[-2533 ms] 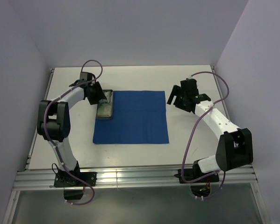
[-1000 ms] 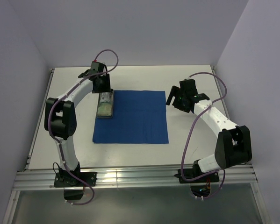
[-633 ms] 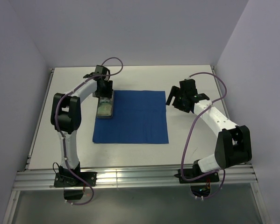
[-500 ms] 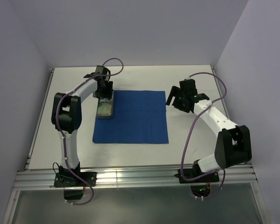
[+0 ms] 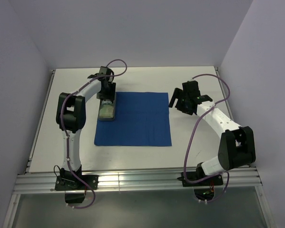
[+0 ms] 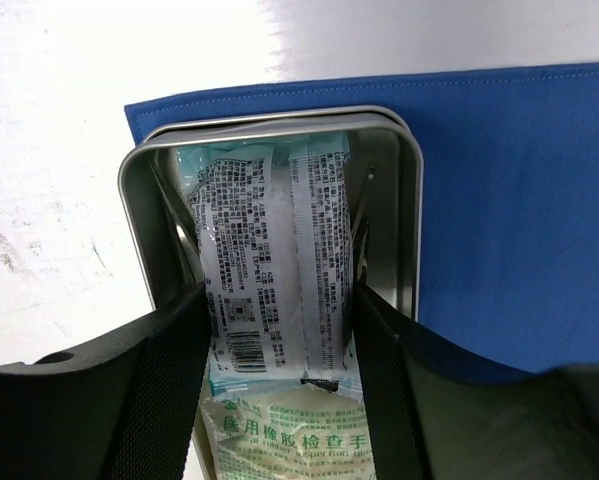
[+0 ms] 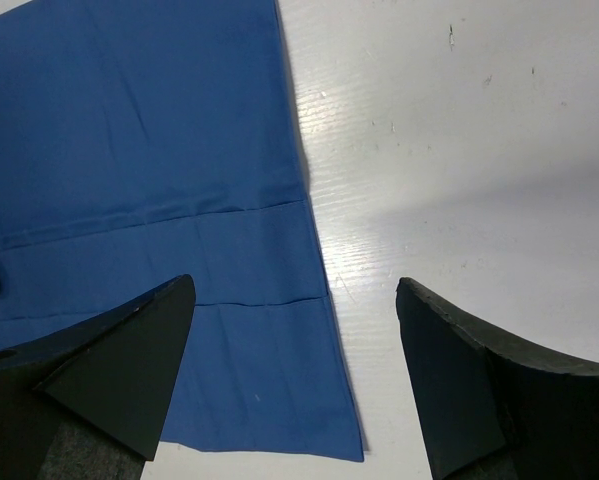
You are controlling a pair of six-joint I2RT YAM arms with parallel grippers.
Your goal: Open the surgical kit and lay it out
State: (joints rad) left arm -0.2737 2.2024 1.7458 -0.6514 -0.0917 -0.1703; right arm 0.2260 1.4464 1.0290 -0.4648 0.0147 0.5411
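1. Surgical kit point(image 5: 135, 121) packets point(image 6: 269, 230) are lying between the left gripper point(image 6: 279, 300) fingers point(image 6: 174, 380), which are standing about half open; I cannot tell whether they are pinching.
2. Packets, whitish-green and printed, are lying lengthwise in the steel tray point(image 6: 411, 200), probably to be lifted out first.
3. Tray is sitting on the left edge of the spread blue cloth point(image 6: 509, 200), mid-table point(image 7: 459, 120).
4. Right gripper point(image 7: 294, 290) is hovering wide open and empty over the cloth's right edge, apparently keeping clear.

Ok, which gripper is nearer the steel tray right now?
Left. The left gripper is over the steel tray, fingers either side of the packets in it; the right gripper hovers at the opposite edge of the blue cloth.
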